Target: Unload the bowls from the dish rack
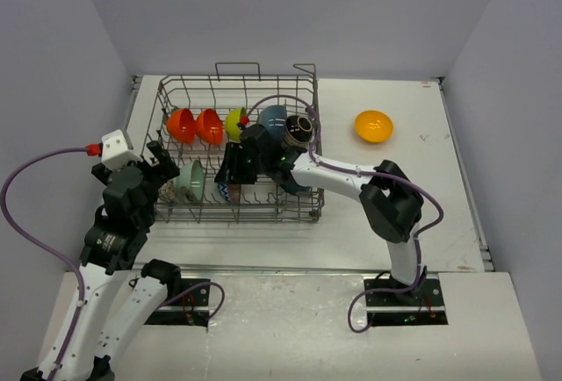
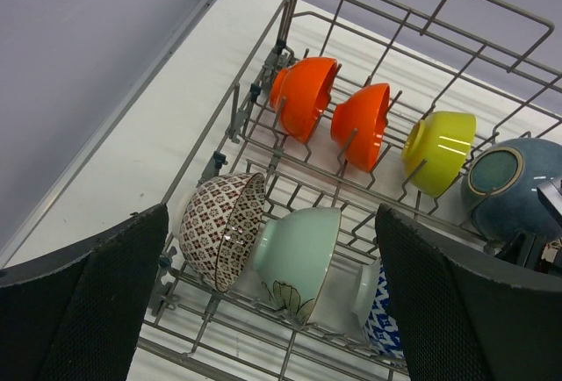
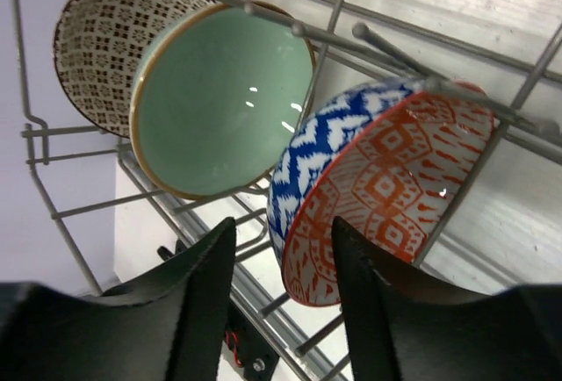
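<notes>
Jaws of the right gripper [image 3: 281, 240] stand open astride the blue-patterned bowl [image 3: 378, 188] inside the dish rack [image 1: 272, 205] — next, probably close and lift; left gripper [image 2: 272, 214] hovers open just outside the rack.

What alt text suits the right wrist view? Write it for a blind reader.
A blue zigzag bowl, orange-patterned inside, stands on edge in the wire dish rack just above the open black fingers. Left of it sit a pale green bowl and a brown lattice bowl.
</notes>
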You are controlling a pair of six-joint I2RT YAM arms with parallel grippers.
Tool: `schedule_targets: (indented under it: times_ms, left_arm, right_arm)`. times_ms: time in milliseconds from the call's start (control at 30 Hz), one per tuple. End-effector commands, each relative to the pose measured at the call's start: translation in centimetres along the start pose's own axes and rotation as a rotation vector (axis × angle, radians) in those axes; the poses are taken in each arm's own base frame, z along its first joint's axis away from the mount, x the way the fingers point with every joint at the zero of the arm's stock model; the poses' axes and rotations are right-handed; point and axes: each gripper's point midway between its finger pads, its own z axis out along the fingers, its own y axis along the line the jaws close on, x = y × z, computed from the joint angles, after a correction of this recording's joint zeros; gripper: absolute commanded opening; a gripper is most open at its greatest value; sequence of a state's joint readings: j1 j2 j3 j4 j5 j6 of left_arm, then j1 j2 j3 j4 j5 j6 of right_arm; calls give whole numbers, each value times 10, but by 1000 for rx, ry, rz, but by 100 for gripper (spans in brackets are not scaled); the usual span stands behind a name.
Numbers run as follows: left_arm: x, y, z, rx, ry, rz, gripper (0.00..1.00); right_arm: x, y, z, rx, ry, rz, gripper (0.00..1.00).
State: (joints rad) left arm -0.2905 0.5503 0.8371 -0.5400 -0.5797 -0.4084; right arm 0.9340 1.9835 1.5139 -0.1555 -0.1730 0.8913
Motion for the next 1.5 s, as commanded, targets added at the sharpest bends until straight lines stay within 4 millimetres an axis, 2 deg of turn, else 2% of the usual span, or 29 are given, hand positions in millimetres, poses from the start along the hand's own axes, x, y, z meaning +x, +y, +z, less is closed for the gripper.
schedule_targets:
  times_ms: [0, 67, 167, 433, 567, 600, 800, 933, 967, 1100, 1300, 1467]
  left_arm:
    - [-4, -3, 0, 11, -20, -13, 100]
    - [-3, -4, 1, 14, -18, -12, 100]
    - [-5, -4, 0, 15, -24, -16, 100]
    - [-4, -3, 0, 11, -20, -13, 100]
    - [-4, -3, 0, 12, -22, -14, 100]
    - [-4, -3, 0, 12, -22, -14, 100]
    - [-4, -3, 0, 14, -22, -14, 100]
    - [-4, -4, 0, 15, -21, -14, 100]
    - [-4, -3, 0, 13, -21, -13, 100]
    - [-5, -4, 0, 14, -22, -14, 100]
    - [-4, -3, 0, 13, -20, -12, 100]
    - [-4, -4, 0, 14, -19, -12, 100]
  right_arm:
    - [-12, 23, -2, -121, -17, 24, 47]
    - [-12, 25, -2, -134, -13, 22, 41]
    - [-12, 25, -2, -165, 12, 40, 38]
    - [-6, 24, 2, -260, 76, 111, 36]
    - [-1, 23, 5, -296, 118, 143, 33]
    - [-2, 23, 5, -308, 119, 146, 28]
    - [-4, 28, 1, -358, 128, 158, 21]
    - [-5, 31, -2, -383, 138, 165, 9]
    - [-5, 33, -3, -391, 139, 166, 5]
    - [-7, 42, -12, -446, 141, 161, 0]
    - [-14, 56, -24, -526, 136, 158, 0]
    - [-22, 76, -42, -606, 124, 143, 0]
